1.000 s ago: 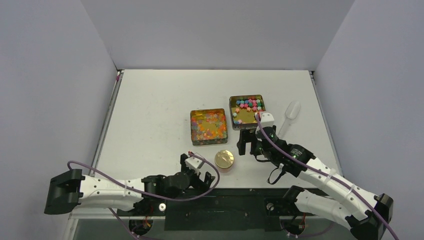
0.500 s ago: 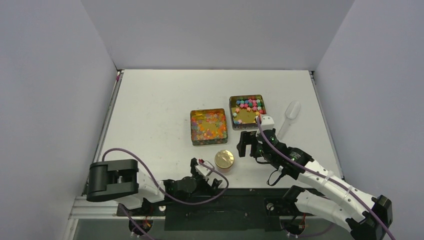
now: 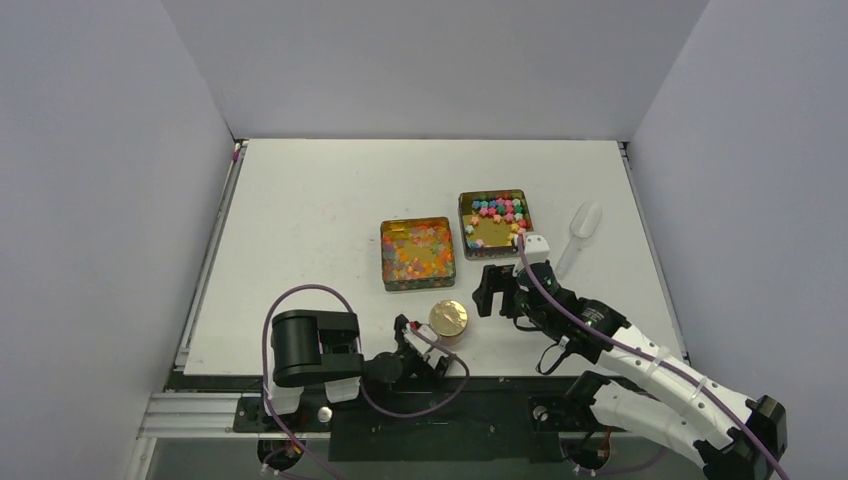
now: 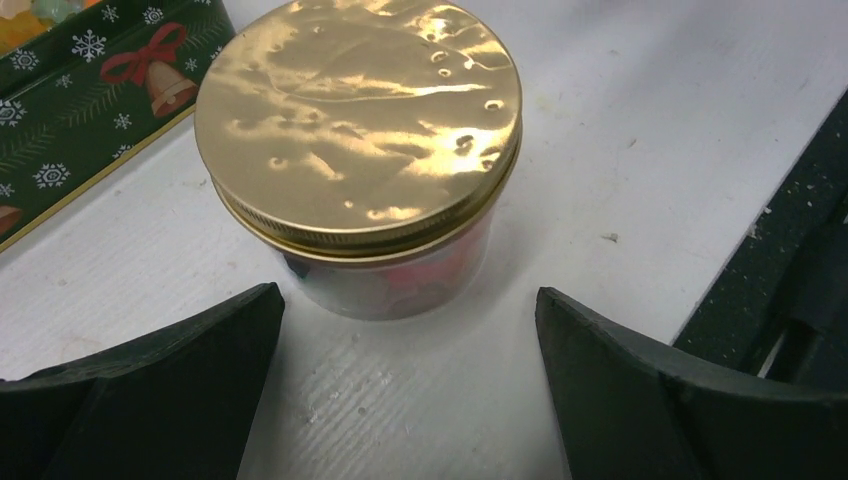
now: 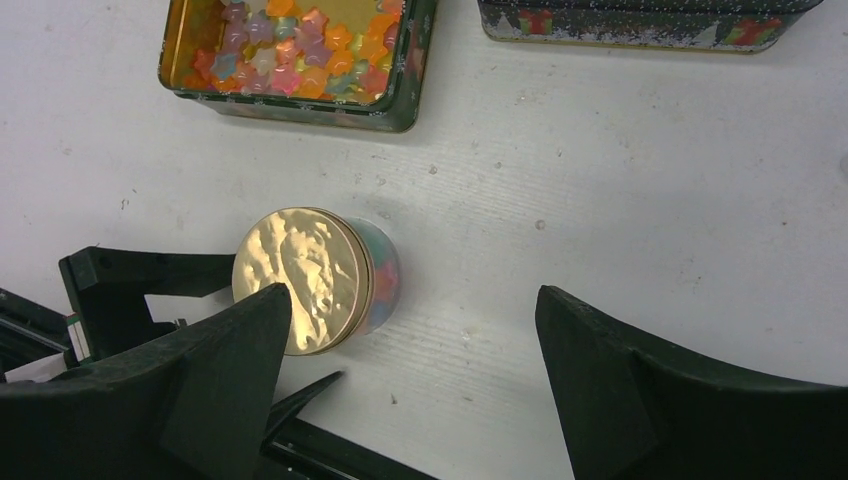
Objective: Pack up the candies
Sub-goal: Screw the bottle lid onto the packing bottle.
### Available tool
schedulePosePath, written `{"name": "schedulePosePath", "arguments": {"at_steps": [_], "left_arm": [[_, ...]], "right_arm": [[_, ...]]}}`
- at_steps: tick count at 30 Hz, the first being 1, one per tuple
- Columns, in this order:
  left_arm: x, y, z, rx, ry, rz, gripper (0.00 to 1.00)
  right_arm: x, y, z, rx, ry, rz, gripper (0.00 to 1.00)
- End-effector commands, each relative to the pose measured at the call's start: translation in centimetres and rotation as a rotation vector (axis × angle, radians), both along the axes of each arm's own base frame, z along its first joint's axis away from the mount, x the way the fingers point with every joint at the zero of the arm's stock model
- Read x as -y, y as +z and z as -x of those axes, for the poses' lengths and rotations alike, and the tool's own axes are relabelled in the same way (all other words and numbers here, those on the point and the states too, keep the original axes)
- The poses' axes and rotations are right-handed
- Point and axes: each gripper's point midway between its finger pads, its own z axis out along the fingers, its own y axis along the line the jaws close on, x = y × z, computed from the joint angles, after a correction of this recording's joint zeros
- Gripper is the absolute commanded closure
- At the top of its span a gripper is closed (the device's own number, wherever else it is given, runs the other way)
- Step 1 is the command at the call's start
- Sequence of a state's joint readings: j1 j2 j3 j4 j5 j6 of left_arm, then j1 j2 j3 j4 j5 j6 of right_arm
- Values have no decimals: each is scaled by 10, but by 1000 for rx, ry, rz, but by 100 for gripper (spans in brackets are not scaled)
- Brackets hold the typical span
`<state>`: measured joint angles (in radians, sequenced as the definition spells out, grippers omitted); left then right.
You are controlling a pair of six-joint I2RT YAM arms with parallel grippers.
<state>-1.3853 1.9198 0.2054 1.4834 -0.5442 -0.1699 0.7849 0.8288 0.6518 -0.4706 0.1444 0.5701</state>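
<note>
As the candies [image 3: 497, 212] are lumps, no axis shows; the left wrist view shows red ones in the jar [image 4: 400, 285], hidden from above; left gripper [image 4: 408, 310] and right gripper [image 5: 412, 300] spread.

Left claw [image 4: 407, 305] low, jaws wide apart, right claw [image 5: 413, 305] tilted downward, jaws spread

jar [image 4: 400, 292] contents murky, perhaps candies [image 4: 432, 270], tin [image 4: 85, 115] cropped

No words, brand names or numbers can be read anywhere. The side wall of the left green tin [image 4: 70, 110] carries only printed snowflakes, pine sprigs and bells, one with a red bow.
</note>
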Motion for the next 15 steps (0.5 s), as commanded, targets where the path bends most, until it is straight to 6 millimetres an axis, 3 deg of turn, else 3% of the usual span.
{"name": "schedulePosePath", "arguments": {"at_steps": [1,9,15], "left_arm": [[19,32,-12,44,-12,146,4],[25,32,-31,30,-10,170,4],[36,35,-33,36,-42,185,3]], "right_arm": [[-5,5,-3,21,-6,-51,13],[-9,0,0,8,14,-62,16],[-16,-4,-2,-5,28,-74,19]]}}
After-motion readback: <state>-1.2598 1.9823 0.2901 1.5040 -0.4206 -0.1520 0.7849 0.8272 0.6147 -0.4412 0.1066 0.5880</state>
